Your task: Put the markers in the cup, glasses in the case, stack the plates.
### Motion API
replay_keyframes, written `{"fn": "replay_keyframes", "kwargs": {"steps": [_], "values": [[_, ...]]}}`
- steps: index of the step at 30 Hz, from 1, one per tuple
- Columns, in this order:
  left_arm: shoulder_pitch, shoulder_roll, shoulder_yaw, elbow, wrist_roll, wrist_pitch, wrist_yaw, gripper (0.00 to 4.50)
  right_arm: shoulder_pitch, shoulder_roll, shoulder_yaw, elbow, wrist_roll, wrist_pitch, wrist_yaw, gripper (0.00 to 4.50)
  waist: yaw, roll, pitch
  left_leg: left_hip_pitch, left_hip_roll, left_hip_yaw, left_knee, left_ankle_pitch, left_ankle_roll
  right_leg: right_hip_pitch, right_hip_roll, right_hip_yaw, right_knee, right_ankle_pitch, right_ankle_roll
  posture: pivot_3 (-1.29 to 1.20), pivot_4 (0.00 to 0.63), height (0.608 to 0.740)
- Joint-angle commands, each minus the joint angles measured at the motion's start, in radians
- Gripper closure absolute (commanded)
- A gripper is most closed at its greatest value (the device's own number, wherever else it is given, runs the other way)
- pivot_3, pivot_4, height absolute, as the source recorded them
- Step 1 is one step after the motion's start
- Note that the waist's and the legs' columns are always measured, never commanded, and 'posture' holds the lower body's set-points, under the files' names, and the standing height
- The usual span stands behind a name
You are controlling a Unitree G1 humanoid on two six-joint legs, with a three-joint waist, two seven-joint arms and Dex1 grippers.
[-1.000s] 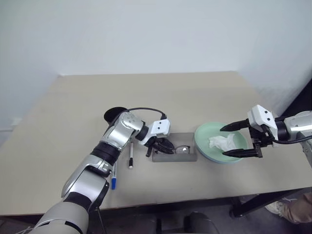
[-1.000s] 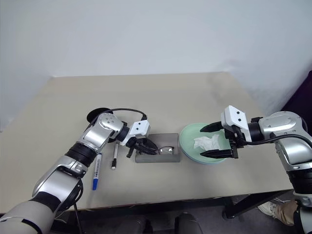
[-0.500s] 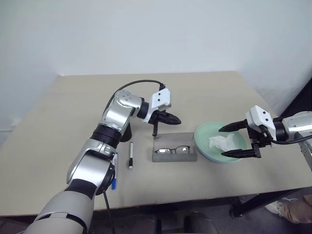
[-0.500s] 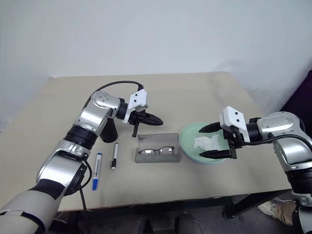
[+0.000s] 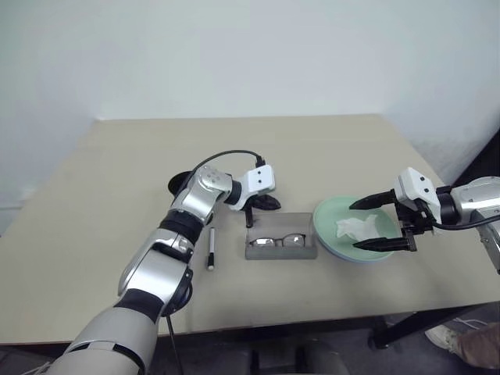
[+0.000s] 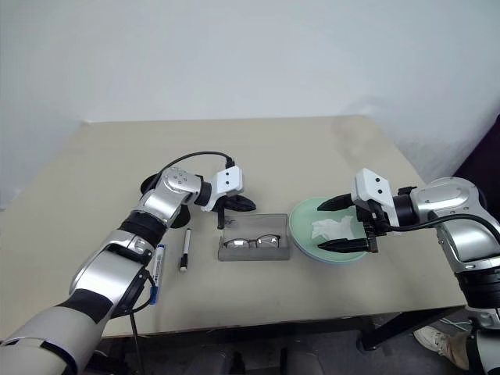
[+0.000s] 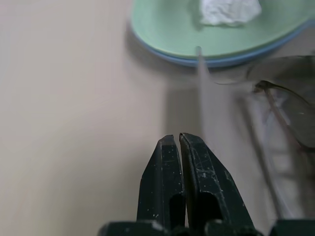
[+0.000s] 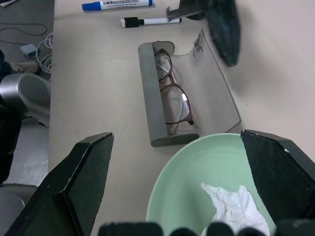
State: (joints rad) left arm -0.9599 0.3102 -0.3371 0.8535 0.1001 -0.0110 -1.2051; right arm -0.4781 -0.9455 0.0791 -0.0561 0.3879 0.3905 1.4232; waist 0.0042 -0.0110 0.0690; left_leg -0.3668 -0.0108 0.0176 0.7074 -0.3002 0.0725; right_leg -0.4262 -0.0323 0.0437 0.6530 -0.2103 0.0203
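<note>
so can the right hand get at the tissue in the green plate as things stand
Probably yes. The right hand hangs open with its fingers straddling the tissue in the green plate, and nothing lies between them.

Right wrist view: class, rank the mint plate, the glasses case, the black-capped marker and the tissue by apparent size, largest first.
1. Mint plate, though partly cut off
2. Glasses case
3. Tissue and black-capped marker: too alike to rank

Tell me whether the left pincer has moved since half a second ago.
Yes. The left pincer, shut, has moved to above the far edge of the case, where the glasses lie.
</note>
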Motion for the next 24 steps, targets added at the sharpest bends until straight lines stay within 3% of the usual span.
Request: {"fn": "replay_keyframes", "kwargs": {"steps": [1,13,24], "values": [[0.014,0.014,-0.010,-0.084,-0.006,0.007,-0.058,4.45,-0.013,-0.004,-0.024,-0.028,0.012,0.001,-0.004,0.00,-0.001,0.000,0.000,0.000,0.000,0.000,0.000,0.000,0.000,0.000,0.000,0.000,0.000,0.000,0.000,0.00,0.000,0.738],[0.194,0.116,-0.042,-0.523,-0.073,0.193,-0.237,4.45,-0.011,0.004,-0.023,-0.030,0.011,-0.002,-0.011,0.00,-0.001,0.000,0.000,0.000,0.000,0.000,0.000,0.000,0.000,0.000,-0.001,0.000,0.000,0.000,0.000,0.00,0.000,0.738],[0.296,0.178,-0.057,-0.638,-0.065,0.264,-0.201,4.45,-0.031,0.026,-0.010,-0.017,0.000,-0.017,-0.013,0.00,-0.001,0.000,0.000,0.001,0.001,0.001,0.001,0.000,0.000,0.001,-0.001,0.000,0.001,0.000,0.000,0.00,0.000,0.738]]}}
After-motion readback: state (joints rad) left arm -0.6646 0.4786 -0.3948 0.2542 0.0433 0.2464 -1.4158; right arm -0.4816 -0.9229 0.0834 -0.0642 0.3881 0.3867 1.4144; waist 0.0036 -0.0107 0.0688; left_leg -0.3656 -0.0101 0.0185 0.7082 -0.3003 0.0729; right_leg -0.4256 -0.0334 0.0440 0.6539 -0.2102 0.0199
